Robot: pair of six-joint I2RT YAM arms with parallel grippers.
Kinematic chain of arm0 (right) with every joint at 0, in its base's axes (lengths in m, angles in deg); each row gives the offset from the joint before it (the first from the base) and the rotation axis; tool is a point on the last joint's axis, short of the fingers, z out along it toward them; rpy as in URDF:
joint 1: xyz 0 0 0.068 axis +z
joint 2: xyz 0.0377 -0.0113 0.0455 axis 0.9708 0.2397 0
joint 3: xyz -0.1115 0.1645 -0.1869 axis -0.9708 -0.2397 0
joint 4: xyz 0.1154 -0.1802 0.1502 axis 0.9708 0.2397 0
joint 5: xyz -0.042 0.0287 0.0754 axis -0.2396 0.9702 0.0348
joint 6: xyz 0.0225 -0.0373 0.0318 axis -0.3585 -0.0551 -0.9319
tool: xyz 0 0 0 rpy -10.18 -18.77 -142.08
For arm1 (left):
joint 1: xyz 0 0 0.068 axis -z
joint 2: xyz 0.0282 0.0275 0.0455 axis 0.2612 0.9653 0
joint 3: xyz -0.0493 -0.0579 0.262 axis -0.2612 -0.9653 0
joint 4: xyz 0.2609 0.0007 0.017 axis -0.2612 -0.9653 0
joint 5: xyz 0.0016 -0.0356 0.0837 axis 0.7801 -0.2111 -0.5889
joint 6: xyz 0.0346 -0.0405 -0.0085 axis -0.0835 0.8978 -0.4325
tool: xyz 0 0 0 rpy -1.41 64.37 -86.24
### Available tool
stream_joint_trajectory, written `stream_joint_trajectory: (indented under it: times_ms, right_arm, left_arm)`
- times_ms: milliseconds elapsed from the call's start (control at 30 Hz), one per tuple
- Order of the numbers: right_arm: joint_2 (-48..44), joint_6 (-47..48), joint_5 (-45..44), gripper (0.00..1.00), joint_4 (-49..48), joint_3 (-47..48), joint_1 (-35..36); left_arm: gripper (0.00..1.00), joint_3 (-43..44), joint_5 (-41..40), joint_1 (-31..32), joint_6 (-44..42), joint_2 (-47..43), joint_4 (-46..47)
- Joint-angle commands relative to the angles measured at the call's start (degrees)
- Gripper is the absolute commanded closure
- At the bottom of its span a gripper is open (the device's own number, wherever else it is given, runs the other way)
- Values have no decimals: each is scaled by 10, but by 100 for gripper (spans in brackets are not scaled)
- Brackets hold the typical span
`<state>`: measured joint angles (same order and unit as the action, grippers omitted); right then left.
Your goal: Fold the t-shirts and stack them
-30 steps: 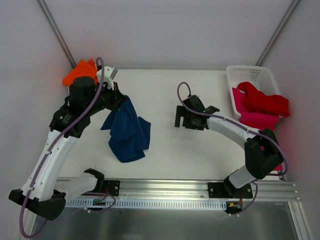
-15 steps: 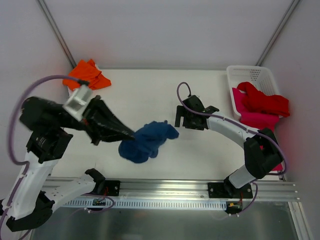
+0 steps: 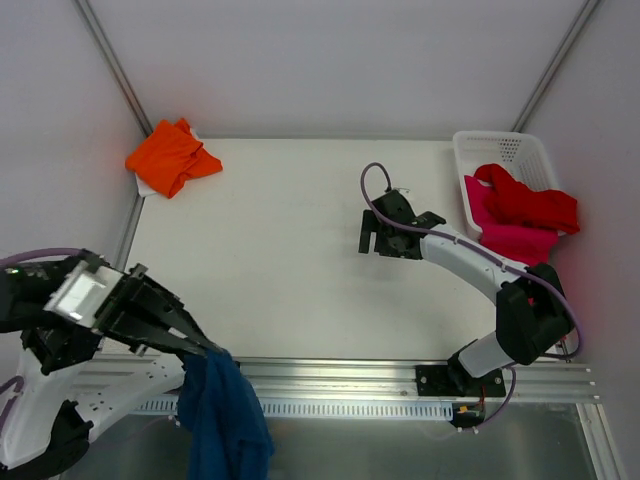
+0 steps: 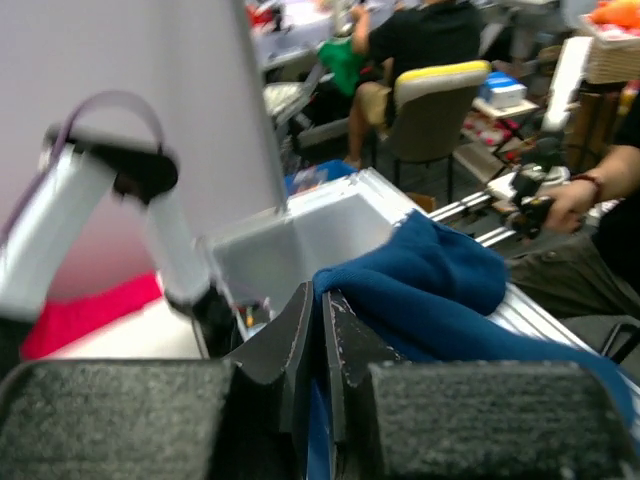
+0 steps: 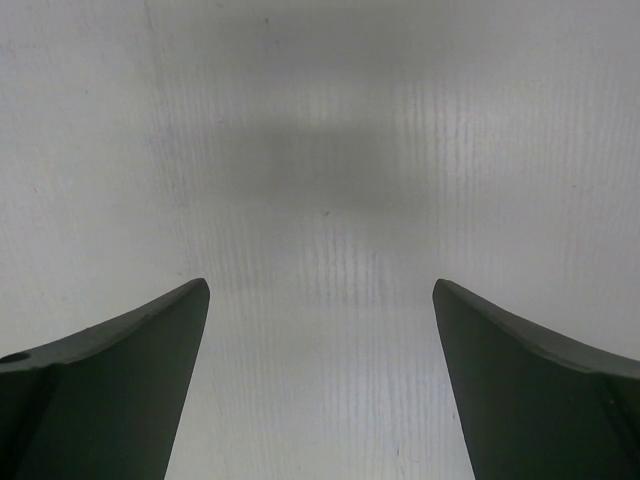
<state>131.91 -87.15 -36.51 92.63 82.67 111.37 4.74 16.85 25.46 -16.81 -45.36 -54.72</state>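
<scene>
The navy blue t-shirt (image 3: 226,420) hangs bunched over the front rail at the near left, off the table. My left gripper (image 3: 212,351) is shut on a thin fold of it; the left wrist view shows the blue cloth (image 4: 440,295) pinched at the fingertips (image 4: 300,315). An orange t-shirt (image 3: 172,156) lies crumpled at the far left corner. A red t-shirt (image 3: 530,204) and a magenta-pink one (image 3: 505,240) sit in the white mesh basket (image 3: 500,150). My right gripper (image 3: 376,232) hovers open over bare table, and the right wrist view shows nothing between its fingers (image 5: 120,370).
The aluminium rail (image 3: 400,375) runs along the table's near edge. Metal frame poles (image 3: 110,65) rise at the back corners. The left wrist camera looks out past the table at chairs and people.
My left arm swung from the far left of the table down to the near left edge, carrying the navy t-shirt off the table and over the front rail. The right arm barely moved.
</scene>
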Motion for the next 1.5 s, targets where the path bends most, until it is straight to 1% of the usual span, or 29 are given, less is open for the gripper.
stream_joint_trajectory:
  times_ms: [0,33,67,100,133,167,200,267,300,400,433,467,500,600,633,667,700,733,767,800,833,867,933,967,1000,1067,1167,1367,1467]
  right_arm:
    - [-39,9,-24,1,18,-6,-11]
    - [-40,9,-23,1,18,-7,-12]
    - [-41,9,-22,1,18,-7,-13]
    - [-42,8,-19,0,18,-9,-13]
    - [-43,8,-18,1,15,-10,-13]
    - [-42,7,-19,1,15,-11,-13]
    - [-41,7,-19,1,14,-11,-13]
    - [-39,7,-18,0,12,-12,-13]
    - [-37,8,-18,0,12,-13,-13]
    - [-34,8,-24,1,9,-17,-13]
    - [-34,8,-24,1,4,-19,-15]
    - [-32,7,-25,1,3,-20,-15]
    - [-29,7,-24,1,1,-20,-15]
    - [-25,2,-19,1,-17,-28,-16]
    - [-22,2,-16,0,-21,-30,-16]
    - [-20,1,-10,0,-24,-31,-16]
    - [-19,-1,-8,0,-31,-31,-16]
    - [-13,-4,-4,1,-32,-32,-16]
    - [-12,-5,-1,1,-33,-31,-16]
    - [-11,-6,0,1,-35,-30,-17]
    - [-9,-6,0,1,-36,-30,-17]
    - [-10,-4,-1,1,-35,-33,-17]
    - [-15,-3,-5,0,-33,-38,-18]
    - [-25,-2,-7,1,-33,-41,-19]
    - [-32,-1,-9,1,-31,-51,-22]
    - [-49,2,-15,1,-29,-60,-25]
    - [-63,4,-22,1,-29,-79,-33]
    - [-48,7,-15,1,-36,-84,-41]
    - [-42,3,-4,1,-41,-84,-41]
  left_arm:
    - [93,-110,-140,4,-213,-23,-242]
    - [91,-143,-166,4,-226,-27,-247]
    - [89,-169,-239,4,-249,-29,-255]
    - [89,-194,-296,4,-251,-24,-273]
    - [95,-235,-365,4,-255,-21,-283]
    - [97,-254,-491,4,-267,-6,-289]
    - [100,-267,-541,4,-274,8,-308]
    - [100,-281,-631,4,-285,41,-322]
    - [100,-277,-645,4,-282,79,-331]
    - [100,-234,-628,4,-283,146,-346]
    - [100,-203,-632,4,-286,159,-347]
    - [100,-184,-646,4,-291,188,-349]
    - [100,-158,-687,4,-295,203,-352]
    - [100,-39,-725,-12,-351,275,-355]
    - [100,-13,-720,-27,-361,300,-356]
    - [100,9,-705,-63,-360,351,-360]
    - [100,50,-684,-83,-355,378,-360]
    - [100,68,-643,-101,-340,404,-359]
    - [100,86,-630,-115,-335,459,-358]
    - [100,122,-626,-132,-333,491,-359]
    - [100,142,-645,-135,-341,522,-358]
    - [100,161,-655,-138,-349,583,-359]
    - [100,212,-674,-144,-362,642,-360]
    - [100,225,-668,-148,-362,688,-360]
    - [100,246,-661,-152,-363,708,-360]
    - [100,260,-648,-161,-359,753,-360]
    - [100,265,-652,-162,-365,790,-360]
    - [100,224,-670,-163,-373,791,-360]
    - [100,222,-701,-161,-369,778,-361]
